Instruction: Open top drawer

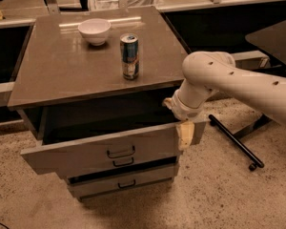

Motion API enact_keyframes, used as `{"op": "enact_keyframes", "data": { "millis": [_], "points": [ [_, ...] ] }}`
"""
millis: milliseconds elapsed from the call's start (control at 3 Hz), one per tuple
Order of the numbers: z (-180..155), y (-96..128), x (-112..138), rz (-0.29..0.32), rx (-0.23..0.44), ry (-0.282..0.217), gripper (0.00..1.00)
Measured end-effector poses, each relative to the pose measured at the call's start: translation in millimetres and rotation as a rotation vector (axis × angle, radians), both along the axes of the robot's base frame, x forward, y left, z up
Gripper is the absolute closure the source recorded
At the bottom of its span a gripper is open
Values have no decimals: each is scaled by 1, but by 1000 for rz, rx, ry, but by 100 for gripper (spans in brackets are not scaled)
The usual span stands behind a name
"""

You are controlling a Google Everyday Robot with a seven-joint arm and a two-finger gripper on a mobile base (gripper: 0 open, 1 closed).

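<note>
The top drawer (86, 152), a wide grey front with a small black pull handle (120, 152), stands pulled out from the cabinet, and its dark inside shows under the tabletop. My gripper (185, 135) is at the drawer front's right end, against its upper corner, with the white arm (238, 82) reaching in from the right. Part of the gripper is hidden behind the drawer front and the wrist.
A white bowl (94, 31) and a drink can (129, 56) stand on the brown cabinet top (52, 75). Two narrower drawers (124, 182) sit below. A black wheeled leg (233, 144) lies on the speckled floor at right, under a dark table (276, 37).
</note>
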State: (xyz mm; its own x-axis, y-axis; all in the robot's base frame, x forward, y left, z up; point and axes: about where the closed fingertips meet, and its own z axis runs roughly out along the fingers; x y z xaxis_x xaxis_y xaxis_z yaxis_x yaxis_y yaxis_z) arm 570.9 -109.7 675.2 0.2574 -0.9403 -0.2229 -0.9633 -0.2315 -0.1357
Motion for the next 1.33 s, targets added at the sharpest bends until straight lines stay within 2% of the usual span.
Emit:
{"op": "enact_keyframes", "data": {
  "millis": [333, 667, 1000, 1333],
  "points": [
    [-10, 0, 0, 11, -4, 59, 0],
    [-44, -6, -19, 28, -18, 228, 19],
    [-49, -8, -30, 43, -35, 291, 30],
    [-27, -7, -49, 81, -85, 323, 27]
  ]
}}
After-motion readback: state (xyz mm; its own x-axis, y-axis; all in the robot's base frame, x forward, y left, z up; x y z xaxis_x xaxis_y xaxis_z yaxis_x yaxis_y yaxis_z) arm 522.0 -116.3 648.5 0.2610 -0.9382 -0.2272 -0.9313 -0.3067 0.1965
